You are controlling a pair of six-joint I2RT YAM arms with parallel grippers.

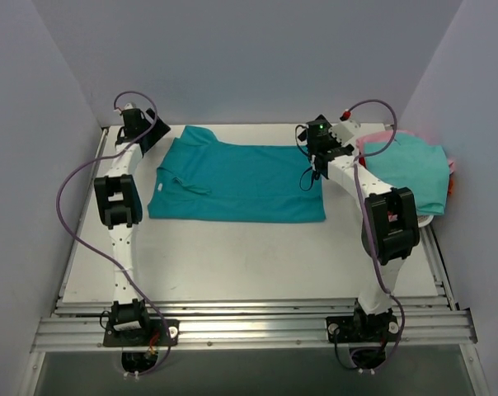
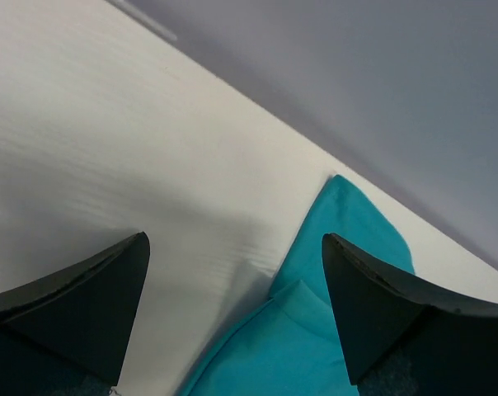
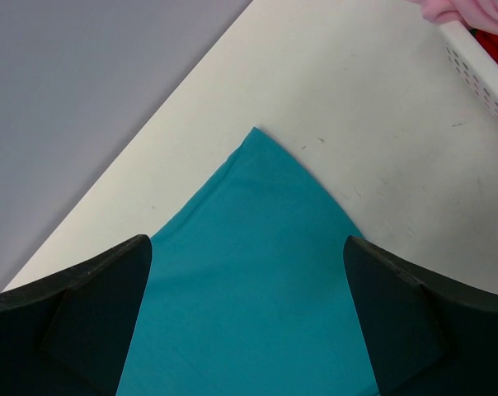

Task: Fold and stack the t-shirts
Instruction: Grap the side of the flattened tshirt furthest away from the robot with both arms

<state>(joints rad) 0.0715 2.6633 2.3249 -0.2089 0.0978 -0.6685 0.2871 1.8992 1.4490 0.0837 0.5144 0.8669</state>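
A deep teal-blue t-shirt (image 1: 237, 183) lies partly folded flat on the white table (image 1: 232, 256), collar end to the left. My left gripper (image 1: 150, 136) hovers open at its far left corner; the left wrist view shows the sleeve and collar edge (image 2: 315, 330) between and below the black fingers (image 2: 84, 297), with nothing held. My right gripper (image 1: 315, 161) hangs open over the far right corner, and that corner of the shirt (image 3: 249, 289) lies flat between its spread fingers (image 3: 414, 322). Other t-shirts, an aqua-green one (image 1: 414, 169) over pink (image 1: 381, 136) and red (image 1: 451, 186), are piled at the right.
The pile rests in a white plastic basket (image 3: 480, 66) at the table's right edge, close to my right arm. Grey walls enclose the back and both sides. A metal rail (image 1: 249, 326) with the arm bases runs along the near edge.
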